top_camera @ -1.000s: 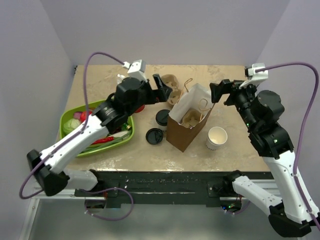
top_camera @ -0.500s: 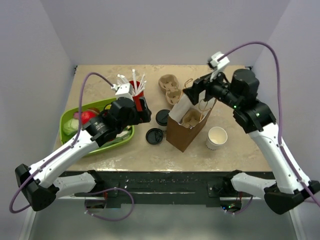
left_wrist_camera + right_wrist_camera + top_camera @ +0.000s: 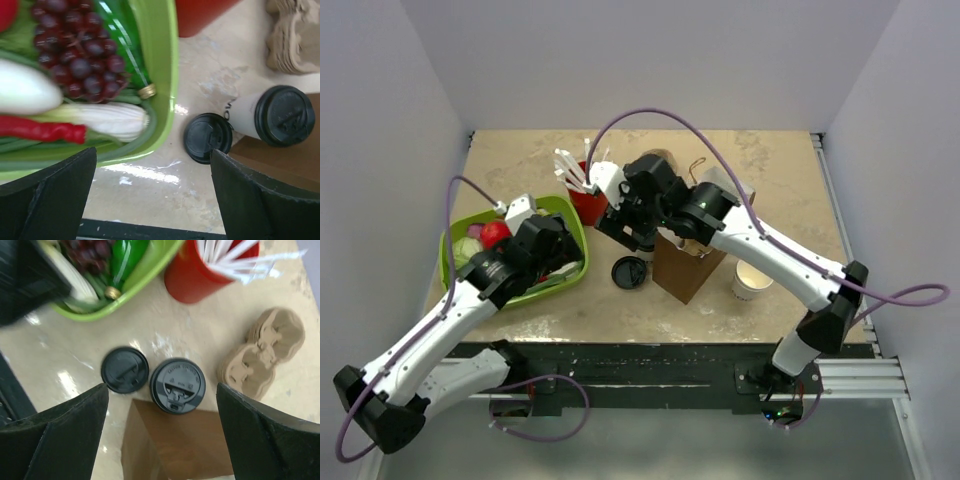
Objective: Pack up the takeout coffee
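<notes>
Mid-desk, against the left side of the brown paper bag (image 3: 175, 445): takeout coffee (image 3: 177, 385), upright, black sip lid on. A loose black lid (image 3: 125, 370) lies just beside it, on the green tray (image 3: 150, 271) side.

Right tool (image 3: 161, 387) hovers above the cup, fingers spread wide, nothing held. Left tool (image 3: 152, 151) is wide and empty over the tray's rim.

Note: centre on the lidded cup, not the loose lid. Descend below the lid and close gently on the paper wall. Watch the bag edge.
</notes>
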You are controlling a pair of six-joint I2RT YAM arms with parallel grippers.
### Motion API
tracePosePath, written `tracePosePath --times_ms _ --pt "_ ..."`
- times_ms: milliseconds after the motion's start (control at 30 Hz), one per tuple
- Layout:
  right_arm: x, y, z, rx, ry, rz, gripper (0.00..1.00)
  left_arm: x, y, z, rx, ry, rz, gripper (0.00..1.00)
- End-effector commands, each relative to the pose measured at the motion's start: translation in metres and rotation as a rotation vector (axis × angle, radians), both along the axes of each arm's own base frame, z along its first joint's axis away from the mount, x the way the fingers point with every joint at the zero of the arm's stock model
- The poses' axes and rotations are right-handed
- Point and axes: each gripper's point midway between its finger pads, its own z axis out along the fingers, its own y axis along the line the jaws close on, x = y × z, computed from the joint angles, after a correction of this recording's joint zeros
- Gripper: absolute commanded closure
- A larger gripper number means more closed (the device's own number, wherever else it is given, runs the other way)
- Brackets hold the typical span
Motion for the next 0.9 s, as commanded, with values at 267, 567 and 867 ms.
tracePosePath --times_ms 267,567,867 --pt "0.014 -0.050 0.004 -0.092 -0.080 -0.232 0.06 0.025 -0.034 0.079 -0.087 -0.310 -0.225 0.00" --pt "-0.001 -0.127 0.067 0.177 -0.144 -0.612 0.06 0.078 -0.134 0.055 -0.100 -0.182 -0.565 0.10" --pt "-0.008 -0.206 0.074 0.160 -0.276 -0.904 0.04 0.067 -0.151 0.007 -0.212 0.042 -0.446 0.14"
